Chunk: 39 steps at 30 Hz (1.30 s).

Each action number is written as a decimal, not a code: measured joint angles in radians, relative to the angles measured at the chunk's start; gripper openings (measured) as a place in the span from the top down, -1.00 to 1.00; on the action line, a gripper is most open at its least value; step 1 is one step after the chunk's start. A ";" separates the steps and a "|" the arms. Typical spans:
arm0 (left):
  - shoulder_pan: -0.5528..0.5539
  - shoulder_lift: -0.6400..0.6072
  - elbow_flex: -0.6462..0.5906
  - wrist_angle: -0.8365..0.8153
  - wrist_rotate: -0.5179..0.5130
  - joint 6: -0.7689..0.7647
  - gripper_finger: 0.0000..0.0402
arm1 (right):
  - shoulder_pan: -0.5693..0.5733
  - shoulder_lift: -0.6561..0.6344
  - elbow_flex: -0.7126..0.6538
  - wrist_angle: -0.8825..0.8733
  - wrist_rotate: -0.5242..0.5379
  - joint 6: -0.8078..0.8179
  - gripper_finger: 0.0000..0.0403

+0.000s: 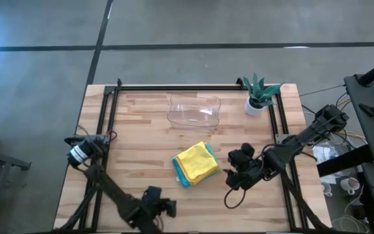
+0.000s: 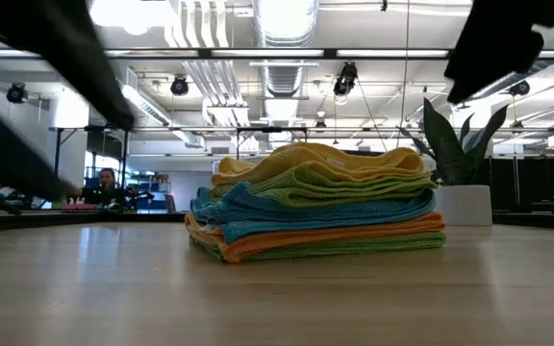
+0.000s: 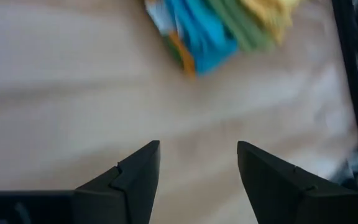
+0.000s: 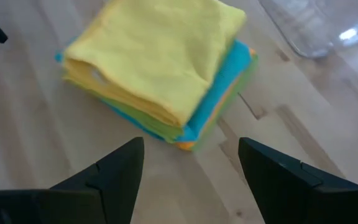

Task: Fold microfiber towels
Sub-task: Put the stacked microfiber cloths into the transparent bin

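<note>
Five microfiber towels (image 1: 195,163) lie folded in one stack near the middle of the counter (image 1: 141,130), yellow on top, then lime green, teal blue, orange and lime green at the bottom. My right gripper (image 4: 191,171) hangs just beside the stack, its fingers spread apart and holding nothing. My left gripper (image 3: 197,171) sits near the counter's front edge, well apart from the stack, fingers also spread and empty. Behind the stack stand a clear plastic tray (image 1: 194,110) and a small potted plant (image 1: 258,95).
</note>
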 joint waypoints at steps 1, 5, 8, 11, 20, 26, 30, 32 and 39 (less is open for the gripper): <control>0.022 0.000 -0.005 0.000 0.000 0.002 0.01 | -0.005 0.001 -0.010 -0.001 0.000 0.015 -0.28; 0.101 0.000 -0.029 0.010 0.004 0.011 0.01 | -0.012 0.003 -0.038 -0.009 -0.006 0.065 -0.28; 0.159 0.000 -0.060 0.009 0.053 0.029 0.01 | -0.011 0.003 -0.057 -0.012 -0.006 0.072 -0.28; 0.203 0.000 -0.080 0.028 0.078 0.026 0.01 | -0.011 0.003 -0.074 -0.012 -0.006 0.072 -0.28; 0.294 -0.040 -0.237 0.264 0.069 -0.018 0.01 | 0.020 0.003 -0.097 -0.009 -0.009 0.091 -0.28; 0.304 -0.031 -0.288 0.411 0.002 -0.020 0.01 | 0.028 0.003 -0.099 -0.006 -0.003 0.091 -0.28; 0.309 -0.018 -0.288 0.411 -0.008 -0.020 0.08 | -0.006 0.012 -0.105 0.009 0.000 0.101 -0.28; 0.310 -0.012 -0.287 0.409 -0.008 -0.011 0.19 | -0.027 0.022 -0.107 0.019 0.002 0.131 -0.28; 0.312 -0.006 -0.287 0.407 0.004 0.126 0.91 | -0.130 0.076 -0.130 0.045 -0.053 0.177 -0.28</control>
